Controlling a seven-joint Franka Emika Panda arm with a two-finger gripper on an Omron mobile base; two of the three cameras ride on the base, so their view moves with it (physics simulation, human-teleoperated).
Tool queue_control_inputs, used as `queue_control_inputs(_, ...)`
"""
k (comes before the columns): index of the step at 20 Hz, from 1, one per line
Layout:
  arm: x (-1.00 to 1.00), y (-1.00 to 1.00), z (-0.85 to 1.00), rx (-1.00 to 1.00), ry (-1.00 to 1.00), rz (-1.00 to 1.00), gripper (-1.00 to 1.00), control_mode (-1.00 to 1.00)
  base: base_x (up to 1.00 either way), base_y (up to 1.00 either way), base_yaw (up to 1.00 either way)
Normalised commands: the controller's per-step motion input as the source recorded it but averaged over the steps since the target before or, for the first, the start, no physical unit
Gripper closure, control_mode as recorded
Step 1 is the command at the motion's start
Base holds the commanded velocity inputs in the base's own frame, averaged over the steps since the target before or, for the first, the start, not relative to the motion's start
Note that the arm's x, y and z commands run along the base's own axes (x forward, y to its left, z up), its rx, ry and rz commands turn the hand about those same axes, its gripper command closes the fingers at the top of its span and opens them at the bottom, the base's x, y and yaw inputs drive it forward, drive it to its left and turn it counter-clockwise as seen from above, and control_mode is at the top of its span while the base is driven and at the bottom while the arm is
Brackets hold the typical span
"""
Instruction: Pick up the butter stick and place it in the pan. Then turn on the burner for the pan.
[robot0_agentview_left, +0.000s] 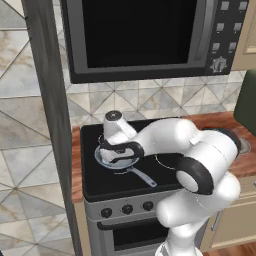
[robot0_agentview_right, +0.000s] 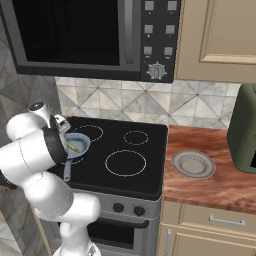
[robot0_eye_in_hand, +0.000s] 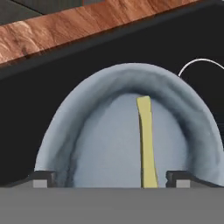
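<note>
Dark finger tips of the gripper (robot0_eye_in_hand: 109, 178) stand wide apart at the bottom of the hand view, one at each side, with nothing clamped between them. Between the tips, nearer one of them, lies the butter stick (robot0_eye_in_hand: 147, 142), a thin pale-yellow bar resting on the floor of the pan (robot0_eye_in_hand: 100, 144) and running from the near edge toward the far wall. The grey-blue pan sits on the black glass cooktop (robot0_agentview_left: 165, 177), and its long metallic handle (robot0_agentview_left: 142, 177) points toward the front of the stove in the left base view. A bit of yellow also shows inside the pan in the right base view, just beside the hand. A white ring outline (robot0_agentview_left: 120, 171) peeks out around the pan's far edge; whether the pan is centred on that burner I cannot tell. Black knobs (robot0_agentview_left: 127, 209) line the stove front below. On the wooden counter (robot0_agentview_right: 225, 187) to the right sits a round grey plate (robot0_agentview_right: 193, 164), well apart from the pan.
</note>
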Motion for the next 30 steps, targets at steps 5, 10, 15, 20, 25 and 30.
queue_control_inputs(5,-0.98,0.00,0.28,0.02,-0.30,-0.06,-1.00,-1.00,0.00,0.00,0.00)
queue_control_inputs(10,-1.00,0.01,0.02,0.19,-0.32,-0.11,-1.00,-1.00,0.00,0.00,0.00)
queue_control_inputs(15,-1.00,0.05,0.00,0.28,-0.32,-0.13,-1.00,-1.00,0.00,0.00,0.00)
queue_control_inputs(20,-1.00,0.18,0.05,0.32,-0.31,-0.14,-1.00,-1.00,0.00,0.00,0.00)
queue_control_inputs(25,-1.00,0.11,0.00,0.26,-0.30,-0.15,-1.00,-1.00,0.00,0.00,0.00)
queue_control_inputs(30,-0.47,0.00,-0.30,0.07,-0.10,-0.14,-1.00,-1.00,0.00,0.00,0.00)
